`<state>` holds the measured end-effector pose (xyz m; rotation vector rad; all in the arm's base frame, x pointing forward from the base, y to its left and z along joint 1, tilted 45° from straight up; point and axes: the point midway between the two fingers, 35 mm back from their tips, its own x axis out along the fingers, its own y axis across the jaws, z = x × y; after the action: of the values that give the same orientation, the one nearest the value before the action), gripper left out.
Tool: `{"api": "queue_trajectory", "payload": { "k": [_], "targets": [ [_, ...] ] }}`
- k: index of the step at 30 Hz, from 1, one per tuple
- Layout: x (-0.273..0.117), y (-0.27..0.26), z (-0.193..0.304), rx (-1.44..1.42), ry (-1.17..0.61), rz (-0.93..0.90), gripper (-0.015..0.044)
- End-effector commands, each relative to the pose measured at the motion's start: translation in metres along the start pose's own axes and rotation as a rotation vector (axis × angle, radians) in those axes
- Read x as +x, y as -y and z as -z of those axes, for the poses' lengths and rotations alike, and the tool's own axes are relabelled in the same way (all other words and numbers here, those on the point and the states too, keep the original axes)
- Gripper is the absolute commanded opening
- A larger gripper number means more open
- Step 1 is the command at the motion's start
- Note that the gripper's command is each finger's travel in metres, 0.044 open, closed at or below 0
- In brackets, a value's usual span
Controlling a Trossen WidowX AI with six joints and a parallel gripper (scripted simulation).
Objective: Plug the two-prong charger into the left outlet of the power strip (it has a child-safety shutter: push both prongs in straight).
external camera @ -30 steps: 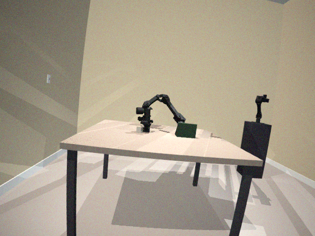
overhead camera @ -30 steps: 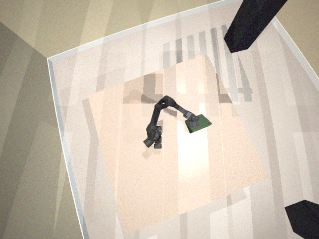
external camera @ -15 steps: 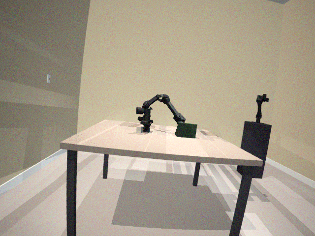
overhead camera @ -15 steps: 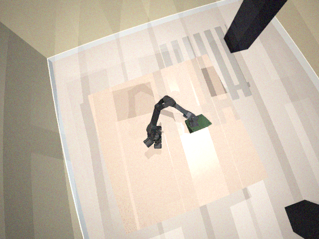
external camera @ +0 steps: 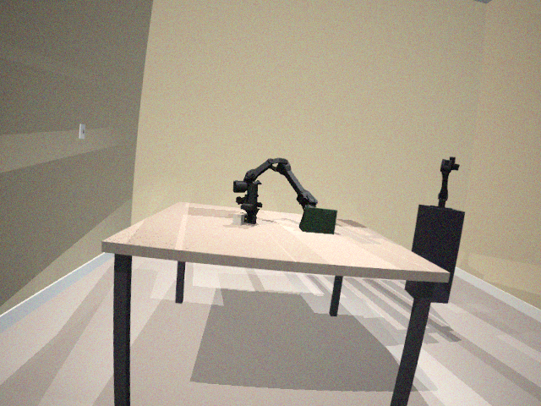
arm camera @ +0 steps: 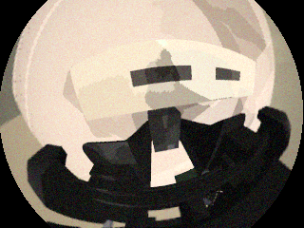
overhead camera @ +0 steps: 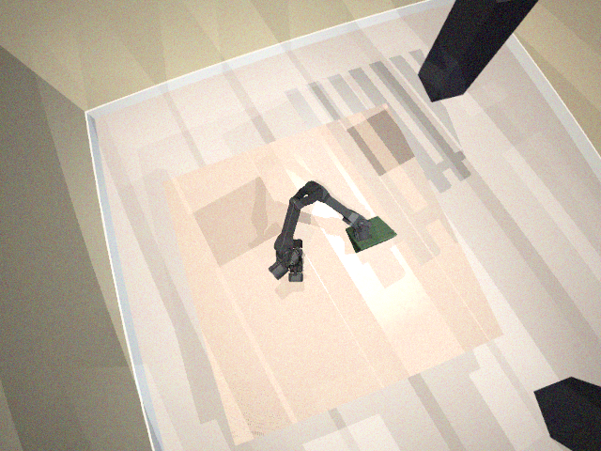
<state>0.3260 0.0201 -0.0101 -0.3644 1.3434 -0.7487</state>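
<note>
Your tool [overhead camera: 362, 231] [external camera: 309, 203] [arm camera: 160, 122] is gripping the dark charger [arm camera: 164, 130] — it sits between the fingers, just beside the pale power strip [arm camera: 106, 97] with its two dark slots. You can't tell whether its prongs touch the strip. On the worktop [overhead camera: 300, 339] [external camera: 262, 244] [arm camera: 100, 35], a green block [overhead camera: 380, 234] [external camera: 319, 220] partly hides your arm's base in the exterior view.

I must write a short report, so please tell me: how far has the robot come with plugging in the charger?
Done: something is gripped, and the gripper is at the power strip.
In hand: a dark block between the fingers, probably the charger, overlapping the strip's near edge in the wrist view.
Left: probably the straight push and release; no prongs are visible, so I cannot confirm insertion.
</note>
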Motion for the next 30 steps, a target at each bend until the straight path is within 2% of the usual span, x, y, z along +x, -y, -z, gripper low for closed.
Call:
{"api": "queue_trajectory", "payload": {
  "k": [1,30],
  "targets": [
    [0.0002,0.0001,0.0018,0.002,0.004,0.004,0.0000],
    [0.0006,0.0001,0.0079,0.001,0.003,0.004,0.0000]
  ]
}}
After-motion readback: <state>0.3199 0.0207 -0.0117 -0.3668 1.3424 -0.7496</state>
